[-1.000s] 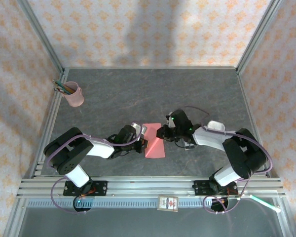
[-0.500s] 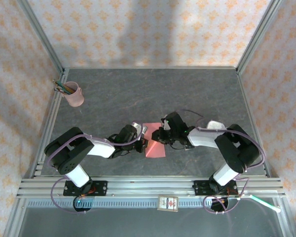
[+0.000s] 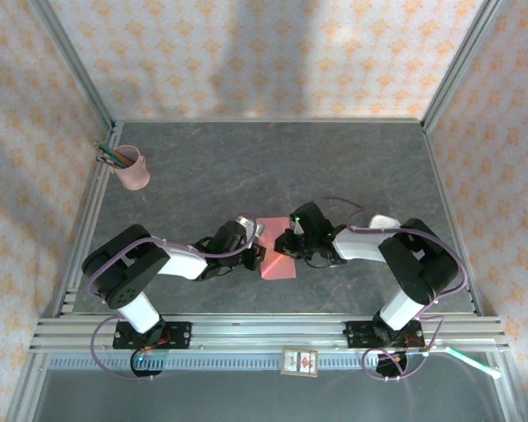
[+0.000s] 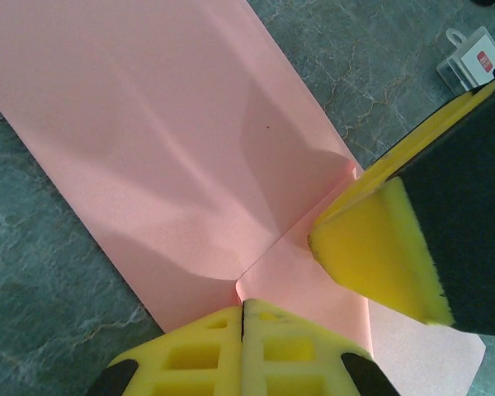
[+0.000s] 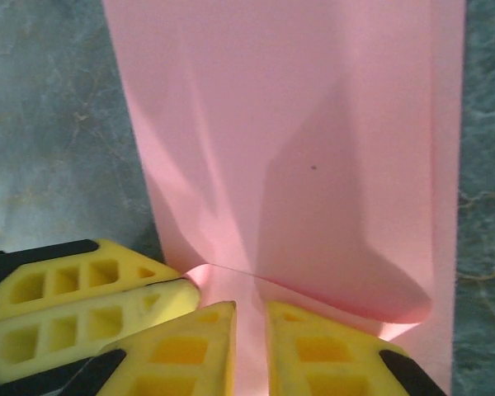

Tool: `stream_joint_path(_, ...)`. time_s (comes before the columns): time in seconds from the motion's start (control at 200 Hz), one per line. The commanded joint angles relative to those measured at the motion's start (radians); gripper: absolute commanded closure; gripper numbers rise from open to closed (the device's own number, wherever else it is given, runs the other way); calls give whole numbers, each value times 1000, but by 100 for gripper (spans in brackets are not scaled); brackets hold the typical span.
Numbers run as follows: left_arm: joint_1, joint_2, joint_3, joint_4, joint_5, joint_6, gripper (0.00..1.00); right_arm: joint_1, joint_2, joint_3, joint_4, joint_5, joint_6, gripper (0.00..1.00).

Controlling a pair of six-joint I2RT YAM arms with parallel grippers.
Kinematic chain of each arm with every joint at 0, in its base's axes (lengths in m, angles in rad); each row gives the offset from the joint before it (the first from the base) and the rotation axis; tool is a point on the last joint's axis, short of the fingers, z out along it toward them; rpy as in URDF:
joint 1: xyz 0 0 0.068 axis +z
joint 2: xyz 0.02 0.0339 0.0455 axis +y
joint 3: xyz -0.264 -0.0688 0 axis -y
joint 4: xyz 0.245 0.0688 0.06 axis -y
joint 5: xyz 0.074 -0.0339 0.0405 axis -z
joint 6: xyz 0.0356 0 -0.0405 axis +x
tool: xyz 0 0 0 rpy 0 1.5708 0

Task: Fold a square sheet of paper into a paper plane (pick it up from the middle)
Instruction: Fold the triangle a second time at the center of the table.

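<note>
Square sheet of paper (image 3: 277, 261) folded, left tool (image 4: 242, 305) closed, tips on it, right tool (image 5: 249, 309) narrowly parted opposite, arms low

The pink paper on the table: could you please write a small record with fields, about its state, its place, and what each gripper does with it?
paper: pink, folded, with creases, lying on the table
place: middle of the table, between the two arms
left gripper: shut, tips at the edge of the paper, by a crease
right gripper: jaws a little apart, tips over the paper, close beside the left gripper
plane shape: not yet made
other thing: pencil cup, far left corner, away from the paper
</note>
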Motion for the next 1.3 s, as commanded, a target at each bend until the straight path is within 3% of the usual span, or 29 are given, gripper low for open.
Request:
stream_joint_path(0.0,5,72,-13,-145,-119,29,100,5,24,5,-51,57,-36,83)
stream_joint_path(0.476,-1,63,-15,-155,-124,26,100,4,-90,40,-64,8,-63,78)
stream_joint_path(0.871,-1,67,-16,-163,-132,29,100,18,-6,27,-23,21,-63,80)
stream_joint_path(1.291,-2,73,-9,-188,-166,54,100,-53,-9,4,-96,79,-115,81)
